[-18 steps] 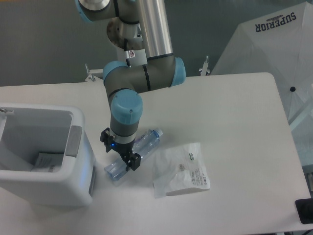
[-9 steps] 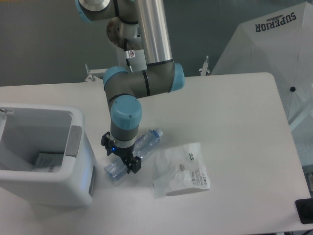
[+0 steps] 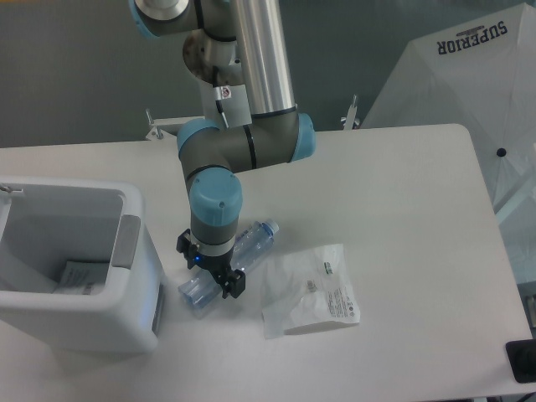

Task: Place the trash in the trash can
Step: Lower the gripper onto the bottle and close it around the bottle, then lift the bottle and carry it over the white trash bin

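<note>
Bottle [image 3: 237, 261] and bag [image 3: 311, 291] both lie on the table [image 3: 402, 209], outside the can [image 3: 75, 268], so nothing is binned yet. Jaws straddle the bottle's middle; they are open and do not grip it yet. Lifting and dropping remain for each.

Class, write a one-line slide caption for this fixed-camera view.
Tool over water bottle, plastic bag beside it, trash can nearby.

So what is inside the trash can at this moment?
Inside the trash can a white paper slip lies on the bottom. The near wall hides the front of the floor. The bottle and bag are on the table.
</note>
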### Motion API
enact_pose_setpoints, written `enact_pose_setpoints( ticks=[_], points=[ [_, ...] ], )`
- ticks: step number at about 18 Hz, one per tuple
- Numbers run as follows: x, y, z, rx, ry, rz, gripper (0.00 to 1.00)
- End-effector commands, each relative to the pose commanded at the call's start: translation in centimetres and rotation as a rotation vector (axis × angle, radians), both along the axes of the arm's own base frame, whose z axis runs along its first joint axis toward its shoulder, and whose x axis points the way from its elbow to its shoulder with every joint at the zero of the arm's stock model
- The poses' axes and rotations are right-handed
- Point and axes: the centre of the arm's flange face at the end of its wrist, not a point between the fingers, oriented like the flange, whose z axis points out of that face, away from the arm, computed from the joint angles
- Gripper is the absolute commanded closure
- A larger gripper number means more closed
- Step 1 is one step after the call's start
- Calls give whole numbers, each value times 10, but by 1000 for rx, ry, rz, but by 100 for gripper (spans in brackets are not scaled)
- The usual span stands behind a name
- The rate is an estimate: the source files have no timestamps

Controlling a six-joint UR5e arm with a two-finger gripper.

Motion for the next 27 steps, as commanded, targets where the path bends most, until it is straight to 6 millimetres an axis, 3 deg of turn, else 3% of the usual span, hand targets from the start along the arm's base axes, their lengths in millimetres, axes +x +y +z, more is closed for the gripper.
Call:
enact_pose_setpoints(
  ticks=[11, 20, 24, 27],
  points=[
    [-1, 1, 8, 10, 5, 10, 33],
    [-1, 1, 12, 16, 8, 12, 39],
    [-9, 2, 32, 48, 29, 16, 39],
    [-31, -4, 52, 87, 56, 53, 40]
  ],
)
